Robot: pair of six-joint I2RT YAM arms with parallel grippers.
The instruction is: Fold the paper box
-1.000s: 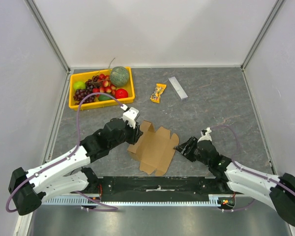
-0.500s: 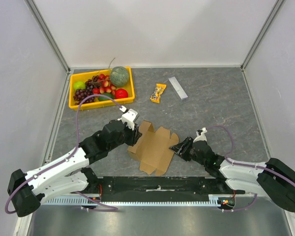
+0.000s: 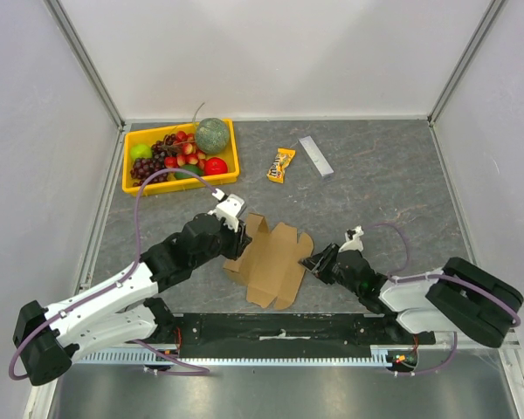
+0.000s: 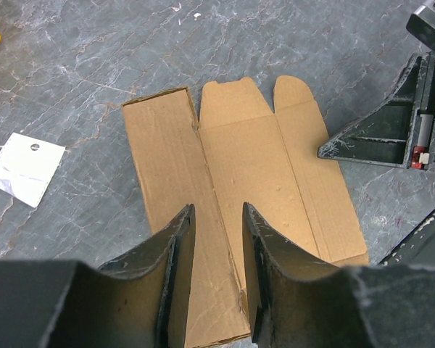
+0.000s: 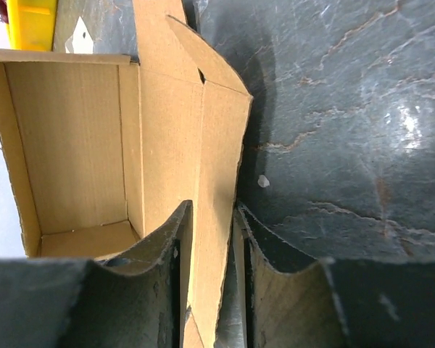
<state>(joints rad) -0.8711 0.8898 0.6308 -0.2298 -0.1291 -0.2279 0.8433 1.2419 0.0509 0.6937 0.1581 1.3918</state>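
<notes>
Wall-folding is in hand: the right gripper [image 5: 213, 212] is closing on the paper box [image 3: 275, 262] at its right flap, the left gripper [image 4: 217, 210] stands with jaws apart over the box's left edge, and next that flap probably needs raising upright.

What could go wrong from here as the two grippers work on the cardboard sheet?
1. The right gripper straddles only the thin right edge flap of the paper box; a pull may bend it off its crease or let it slip out.
2. The left gripper stands open over the sheet, so nothing visibly pins it and it may slide on the table.
</notes>
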